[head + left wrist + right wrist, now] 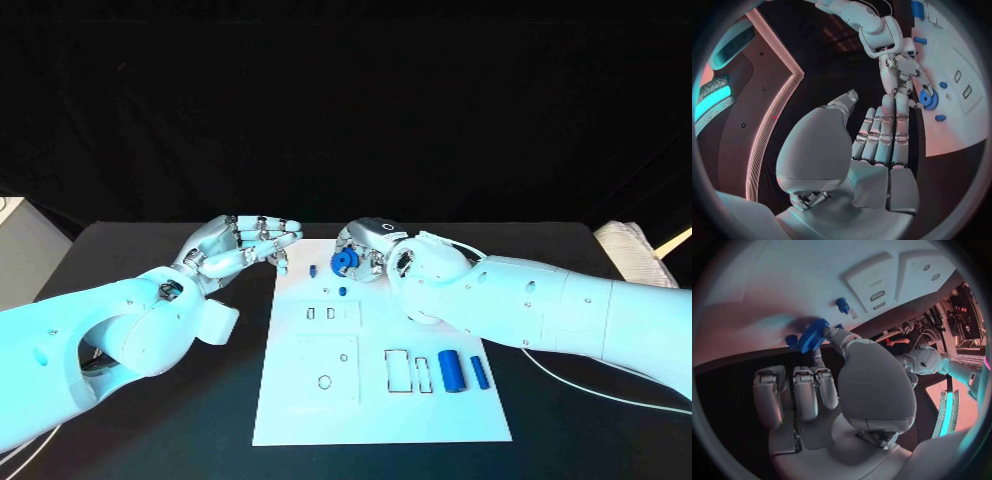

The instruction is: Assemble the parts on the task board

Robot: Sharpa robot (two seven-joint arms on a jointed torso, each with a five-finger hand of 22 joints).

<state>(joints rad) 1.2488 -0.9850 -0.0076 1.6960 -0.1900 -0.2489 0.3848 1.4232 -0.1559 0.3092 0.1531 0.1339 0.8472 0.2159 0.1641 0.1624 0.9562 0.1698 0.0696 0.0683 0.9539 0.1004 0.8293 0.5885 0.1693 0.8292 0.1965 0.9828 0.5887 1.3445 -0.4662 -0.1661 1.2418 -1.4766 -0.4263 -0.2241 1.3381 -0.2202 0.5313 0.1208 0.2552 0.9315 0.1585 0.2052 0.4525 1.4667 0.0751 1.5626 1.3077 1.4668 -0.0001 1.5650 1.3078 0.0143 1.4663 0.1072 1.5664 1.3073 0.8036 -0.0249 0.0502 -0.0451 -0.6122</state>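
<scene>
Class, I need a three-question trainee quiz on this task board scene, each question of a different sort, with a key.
1. True or false: the right hand holds the blue gear.
2. Which hand holds nothing, its fingers nearly straight, beside the task board? A) left B) right
3. Fill in: the two blue cylinders lie near the board's ____ edge, as the head view shows it.

Key: 1 true. 2 A, the left hand. 3 right.

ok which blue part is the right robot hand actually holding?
The blue gear, toothed and round, held by the right robot hand at the board's far edge. The two blue cylinders lie untouched near the front.
</scene>
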